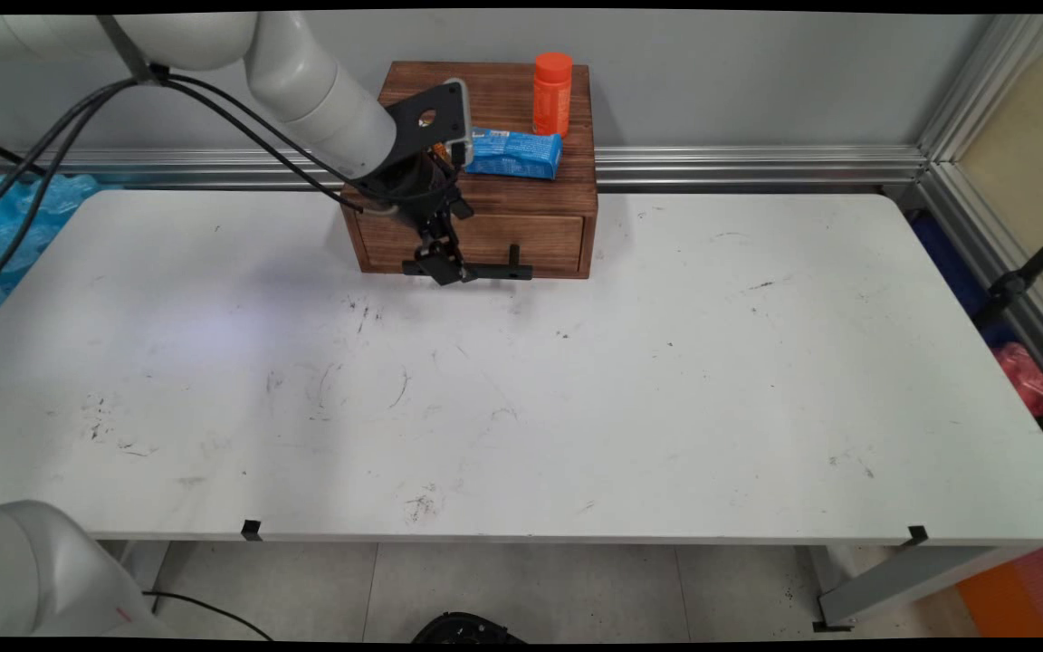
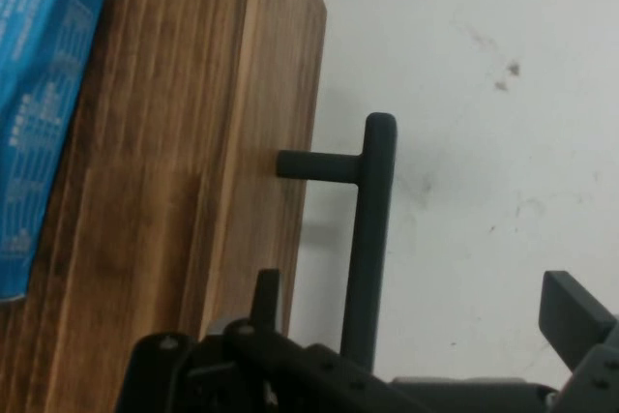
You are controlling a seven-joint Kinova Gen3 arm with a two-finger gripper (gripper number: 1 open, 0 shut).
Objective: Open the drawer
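Note:
A small wooden drawer box [image 1: 494,91] stands at the table's far side against the wall. Its drawer front [image 1: 485,240] looks flush with the box. My gripper [image 1: 445,269] hangs down in front of the drawer at the left part of the black bar handle [image 1: 502,270]. In the hand view the handle [image 2: 377,191] runs up between my two fingers, one finger [image 2: 266,289] near the wood [image 2: 174,162] and the other [image 2: 573,311] out over the table. The gripper [image 2: 421,302] is open around the bar, with a gap on both sides.
On top of the box lie a blue packet [image 1: 514,152] and an upright orange bottle [image 1: 552,93]; the packet [image 2: 34,94] also shows in the hand view. The white table [image 1: 576,380] spreads in front. Black cables [image 1: 42,154] hang from the arm at the left.

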